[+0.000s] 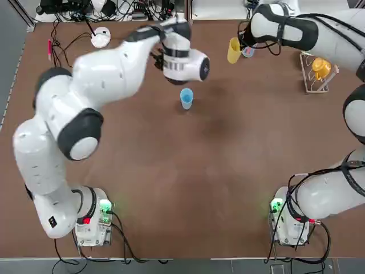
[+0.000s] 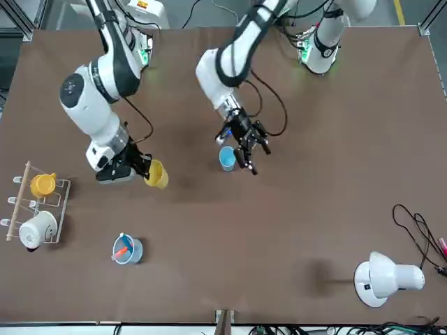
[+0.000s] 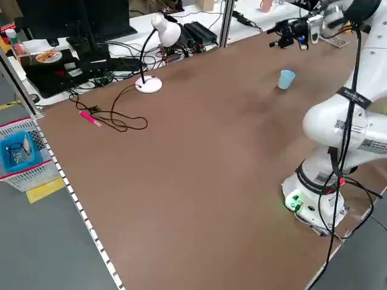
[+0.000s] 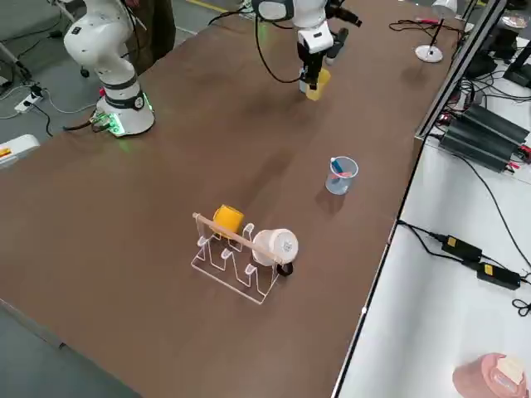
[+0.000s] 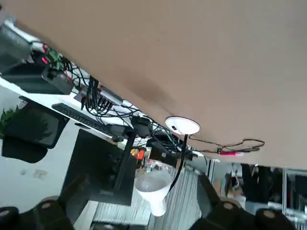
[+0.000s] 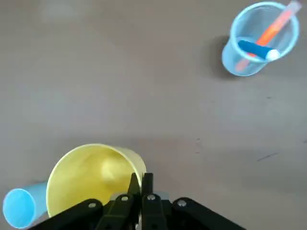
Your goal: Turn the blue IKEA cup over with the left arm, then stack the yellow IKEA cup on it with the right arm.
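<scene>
From overhead, I have my left gripper [image 1: 156, 59] up near the far side of the desk [image 1: 194, 171], beyond and to the left of the blue cup [image 1: 186, 98], which stands on its own with its mouth up. My right gripper [image 1: 242, 43] is farther across on the right, at the yellow cup [image 1: 234, 51]. The see-through tumbler [image 1: 248, 52] is just beside it in this view, and the rack [image 1: 318, 80] with the orange-yellow cup [image 1: 321, 67] is farther right.

From across the desk, my left fingers hang near the blue cup, and the yellow cup sits tilted at the end of my right arm. The tumbler stands apart with its sticks, and a white cup [image 2: 38, 229] hangs on the rack (handle and all). The white lamp [image 2: 387, 278] is well off to my left.

From my left side, the blue cup stands clear of my left fingers.

From my right side, the yellow cup shows below my right gripper.

At my left wrist, my fingers are spread wide with nothing gripped.

At my right wrist, my fingers are clenched on the yellow cup's wall, its open mouth in sight; the blue cup shows beyond it.
</scene>
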{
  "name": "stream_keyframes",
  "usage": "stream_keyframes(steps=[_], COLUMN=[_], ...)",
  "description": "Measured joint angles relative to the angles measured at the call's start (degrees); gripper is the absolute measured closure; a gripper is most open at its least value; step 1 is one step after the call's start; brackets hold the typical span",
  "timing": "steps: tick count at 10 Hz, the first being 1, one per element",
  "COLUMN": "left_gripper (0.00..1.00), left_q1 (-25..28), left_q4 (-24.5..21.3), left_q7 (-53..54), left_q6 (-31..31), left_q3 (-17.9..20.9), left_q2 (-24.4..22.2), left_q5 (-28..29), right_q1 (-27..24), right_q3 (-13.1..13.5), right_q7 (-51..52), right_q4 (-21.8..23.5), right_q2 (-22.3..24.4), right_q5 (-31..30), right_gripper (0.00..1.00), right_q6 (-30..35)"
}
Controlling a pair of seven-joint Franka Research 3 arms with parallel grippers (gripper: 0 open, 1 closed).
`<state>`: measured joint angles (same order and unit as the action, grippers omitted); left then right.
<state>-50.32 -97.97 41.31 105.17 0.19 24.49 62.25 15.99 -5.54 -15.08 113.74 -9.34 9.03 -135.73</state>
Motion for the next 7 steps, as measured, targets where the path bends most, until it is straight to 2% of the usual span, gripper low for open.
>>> stream_keyframes(steps=[2,3,4,7], left_gripper=[0.01,0.01,0.01,0.01], left_q1=[9.7,15.7,21.3,32.4], left_q4=[-8.1,-10.8,-12.2,-12.6], left_q7=[-0.3,-0.4,-0.3,0.8], left_q6=[12.9,19.1,23.3,24.6], left_q3=[-0.2,-0.4,-0.5,-0.5], left_q2=[-8.4,-11.9,-14.8,-21.9], left_q5=[0.0,-2.0,-8.4,-37.0], right_q1=[4.4,6.4,7.8,11.2], right_q3=[-0.1,-0.1,-0.1,-0.7], right_q7=[-7.9,-11.5,-14.7,-23.0], right_q4=[-3.9,-5.8,-7.4,-10.7], right_q2=[-4.1,-6.2,-7.8,-10.2], right_q5=[-4.0,-5.9,-6.8,-7.0], right_gripper=[0.96,0.96,0.96,0.96], right_q6=[0.0,-0.1,-0.2,-0.2])
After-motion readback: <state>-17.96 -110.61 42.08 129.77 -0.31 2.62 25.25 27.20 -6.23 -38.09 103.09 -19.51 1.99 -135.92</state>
